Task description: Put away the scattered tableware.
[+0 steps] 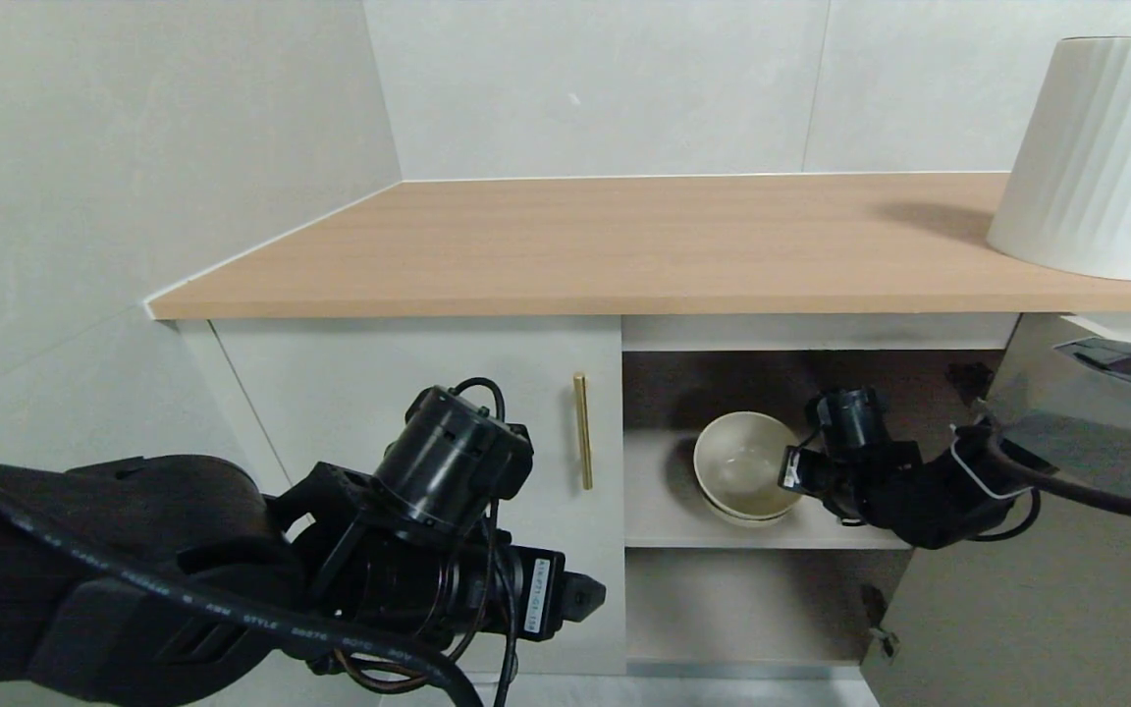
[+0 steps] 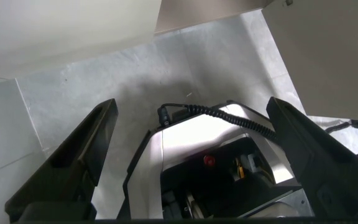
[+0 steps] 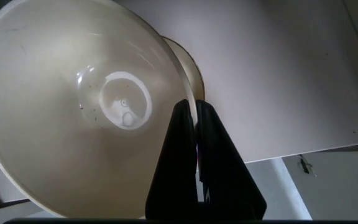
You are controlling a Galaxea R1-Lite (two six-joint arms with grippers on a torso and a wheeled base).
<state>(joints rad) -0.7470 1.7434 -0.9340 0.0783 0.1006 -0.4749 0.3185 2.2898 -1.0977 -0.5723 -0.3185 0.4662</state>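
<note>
Holding a cream bowl [image 1: 742, 469] tilted inside the open cabinet [image 1: 723, 383], mouth turned outward, just over the middle shelf [image 1: 659, 516]. Resting it, apparently, in a second bowl [image 1: 754, 515] of the same colour lying on that shelf, though not being able to confirm full contact. Pinching its near rim with the right gripper [image 1: 793, 473], fingers closed to a thin gap with the rim wall between them.

Judging this placement as nearly done: bowl inside the cupboard and over its mate, but not yet released. Leaving, probably, the letting go, the drawing back of the arm and the shutting of the open door [image 1: 1056, 570]. Not being able to tell about further tableware waiting elsewhere.

Hanging the left gripper [image 1: 593, 595] low in front of the closed door [image 1: 408, 383] with the brass handle [image 1: 581, 430], well apart from both bowls.

Getting the layout from the head view: shelf, both doors, the wooden countertop [image 1: 624, 245] above and a white ribbed container [image 1: 1101, 157] at its right end. Getting the pinch itself from the right wrist view, up close, with the lower bowl's rim peeking out behind the held one. Getting the left fingers [image 2: 73, 168] from the left wrist view, spread wide with nothing between them, hard to make out from the head camera.
</note>
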